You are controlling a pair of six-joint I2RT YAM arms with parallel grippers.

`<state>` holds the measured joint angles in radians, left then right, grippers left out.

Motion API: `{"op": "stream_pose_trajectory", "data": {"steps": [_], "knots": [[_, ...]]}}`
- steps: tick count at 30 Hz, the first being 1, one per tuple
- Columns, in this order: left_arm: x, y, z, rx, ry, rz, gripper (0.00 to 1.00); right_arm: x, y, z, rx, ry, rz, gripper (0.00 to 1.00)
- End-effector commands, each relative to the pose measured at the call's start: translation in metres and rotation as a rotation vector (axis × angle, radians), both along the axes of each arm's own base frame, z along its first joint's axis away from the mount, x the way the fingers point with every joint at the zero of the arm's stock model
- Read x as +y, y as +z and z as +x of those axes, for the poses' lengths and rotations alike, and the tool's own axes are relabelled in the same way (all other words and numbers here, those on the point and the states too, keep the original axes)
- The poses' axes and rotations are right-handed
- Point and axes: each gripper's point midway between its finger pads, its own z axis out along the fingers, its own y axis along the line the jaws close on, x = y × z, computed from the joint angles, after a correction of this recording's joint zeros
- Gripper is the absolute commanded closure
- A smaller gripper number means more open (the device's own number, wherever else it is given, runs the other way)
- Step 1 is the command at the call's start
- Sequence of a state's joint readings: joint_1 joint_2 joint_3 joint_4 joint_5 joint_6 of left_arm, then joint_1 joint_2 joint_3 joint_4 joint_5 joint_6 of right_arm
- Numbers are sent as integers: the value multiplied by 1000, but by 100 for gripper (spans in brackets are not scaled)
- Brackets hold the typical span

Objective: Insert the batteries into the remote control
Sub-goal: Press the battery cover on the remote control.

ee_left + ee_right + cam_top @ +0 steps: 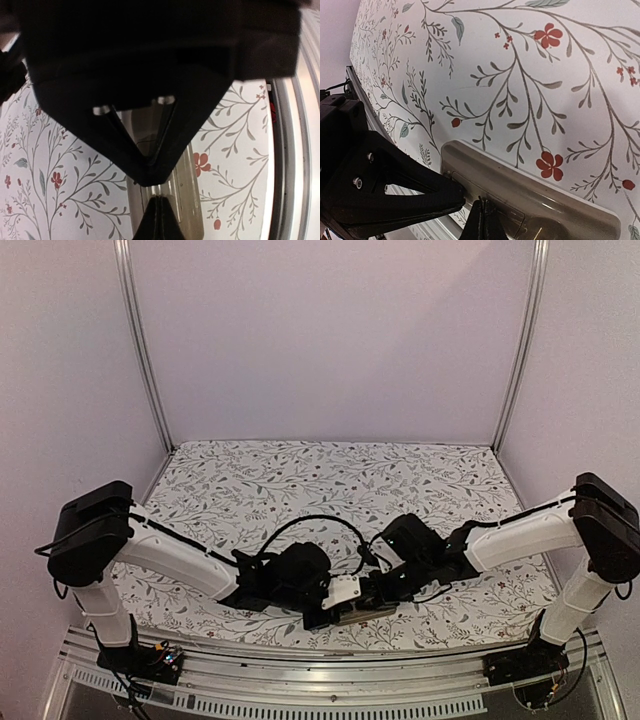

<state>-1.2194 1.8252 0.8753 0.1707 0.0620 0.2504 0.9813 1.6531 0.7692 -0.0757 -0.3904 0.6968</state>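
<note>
The remote (535, 200) lies back-up, grey-tan side showing, on the flowered cloth (520, 75). It sits close to the near edge, approx mid-table btwn the two arms, which both reach in low & meet over it.

Right pincer (472, 201): tips look together, nothing seen btwn them. They sit at one end of the remote's back, touching or just off it, can't tell which.

Left pincer (154, 191): tips together, right over the remote's back. Whether sth tiny is nipped in there, can't tell.

No batteries visible in any view. Whether the cover is on or off can't be told either, as the fingers hide that end.

Judgement: the step in hand is prob. working the cover on the back, i.e. early in the task. To do it well:
- One arm pins the remote flat so it doesn't skate on the cloth.
- The other pushes along the remote's length, not down into it.
- Keep force low, since the plastic looks thin & slick.
- The pincers are v. close, so move one at a time to avoid a knock.
- Push away from the near edge, not toward it.
- Locate the batteries before lifting off.
</note>
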Motion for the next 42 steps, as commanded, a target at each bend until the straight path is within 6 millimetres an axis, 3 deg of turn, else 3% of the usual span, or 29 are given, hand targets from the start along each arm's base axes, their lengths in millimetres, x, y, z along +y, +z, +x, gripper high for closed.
{"op": "stream_pose_trajectory", "data": {"steps": [1,5,10,13,14,16,19,23,28,31,38,42], "knots": [[45,-50,-22,65,-17,224,100,-28,-24,-15,68,-13,-151,100],[44,-50,-25,71,-29,203,100,-19,-12,-10,51,1,-108,99],[44,-50,-28,73,-44,182,100,-8,28,13,-39,24,26,92],[44,-50,-29,69,-51,170,100,-4,64,29,-147,64,108,76],[44,-50,-29,69,-53,170,100,-4,75,32,-189,96,133,67],[44,-50,-29,68,-56,164,100,-12,87,43,-247,121,142,53],[42,-49,-29,61,-61,153,100,-31,90,56,-353,195,126,36],[40,-50,-28,48,-69,149,100,-37,96,45,-589,441,149,22],[37,-44,-28,24,-84,98,100,-48,95,28,-951,744,167,2],[37,-43,-28,13,-90,80,100,-53,83,4,-1084,926,243,1],[35,-42,-28,1,-92,59,100,-34,39,-2,-1058,1089,140,1],[34,-39,-28,0,-94,45,100,-17,27,-3,-981,1079,147,2]]}}
